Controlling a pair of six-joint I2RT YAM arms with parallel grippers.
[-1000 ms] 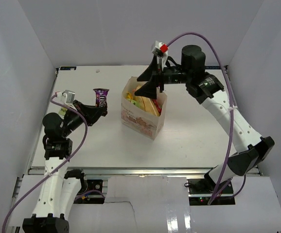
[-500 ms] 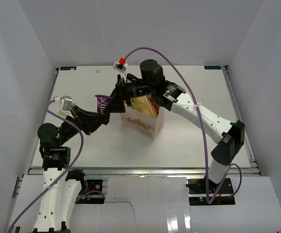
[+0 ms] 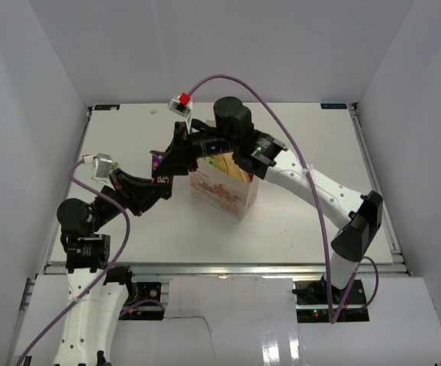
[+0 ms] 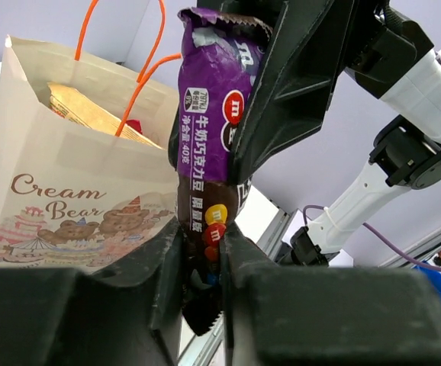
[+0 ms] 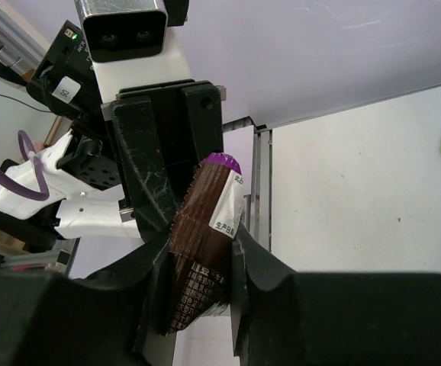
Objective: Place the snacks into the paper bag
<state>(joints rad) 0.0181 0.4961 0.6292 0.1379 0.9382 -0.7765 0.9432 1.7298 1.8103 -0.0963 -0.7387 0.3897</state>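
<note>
The white table (image 3: 297, 221) carries the upright paper bag (image 3: 222, 192) near its middle, orange loop handles raised and a bear drawing on its side. Inside the bag, the golden chip bag (image 4: 91, 114) leans against one wall, with a bit of something red beside it. Both arms reach in to a spot just left of the bag's mouth, above the table. There the left gripper (image 4: 202, 236) pinches the lower end of the purple candy packet (image 4: 209, 114), which stands upright. The right gripper (image 5: 197, 252) comes from the opposite side, and its two fingers press against the same packet's upper part, so the packet is gripped at both ends.
</note>
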